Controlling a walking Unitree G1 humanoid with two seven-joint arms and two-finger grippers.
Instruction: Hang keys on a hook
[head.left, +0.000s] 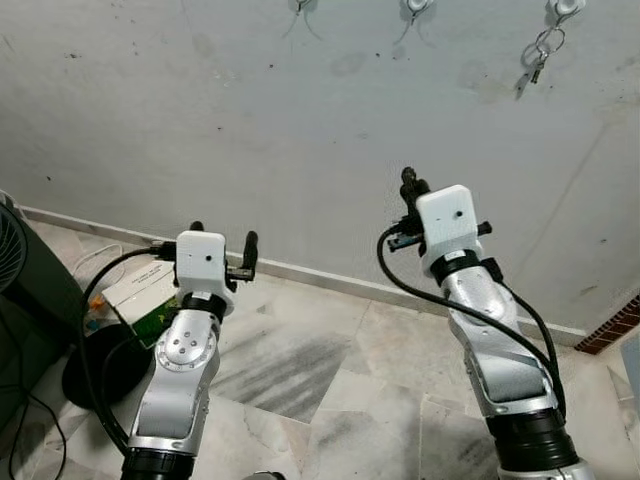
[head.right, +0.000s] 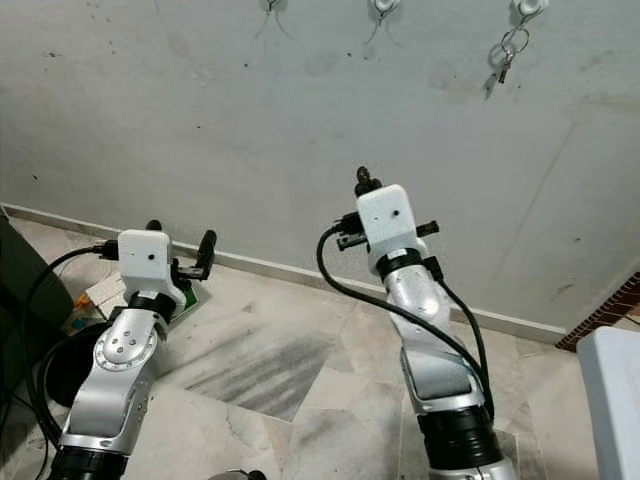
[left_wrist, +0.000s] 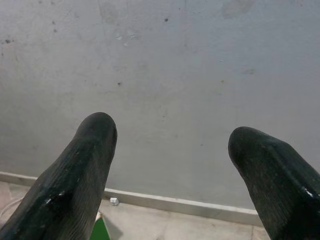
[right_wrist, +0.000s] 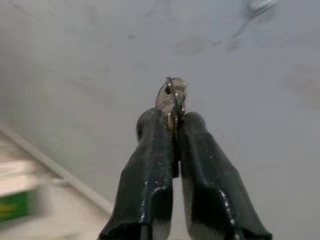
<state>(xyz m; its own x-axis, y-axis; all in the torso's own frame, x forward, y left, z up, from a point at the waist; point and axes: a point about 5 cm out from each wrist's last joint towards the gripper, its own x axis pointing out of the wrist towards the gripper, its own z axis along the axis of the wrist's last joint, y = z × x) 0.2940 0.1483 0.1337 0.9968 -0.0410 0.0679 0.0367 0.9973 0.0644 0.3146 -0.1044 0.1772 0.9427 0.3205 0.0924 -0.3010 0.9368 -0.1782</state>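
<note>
Robot facing a grey wall (head.left: 300, 130) that carries three white hooks near the top of the head views. Right gripper (right_wrist: 172, 117) — raised toward the wall, fingers pressed together on a small metal key (right_wrist: 171, 97) whose head stands out just past the fingertips. Left gripper (left_wrist: 172, 150) — held lower, near the skirting board (head.left: 330, 277), fingers spread wide with nothing between them. A second bunch of keys (head.left: 538, 52) already hangs from the rightmost hook (head.left: 563, 10); the middle hook (head.left: 416, 8) and the left hook (head.left: 300, 6) are bare. A green-and-white box (head.left: 140, 295) lies on the tiled floor (head.left: 300, 380) beside a black fan (head.left: 25, 290).
</note>
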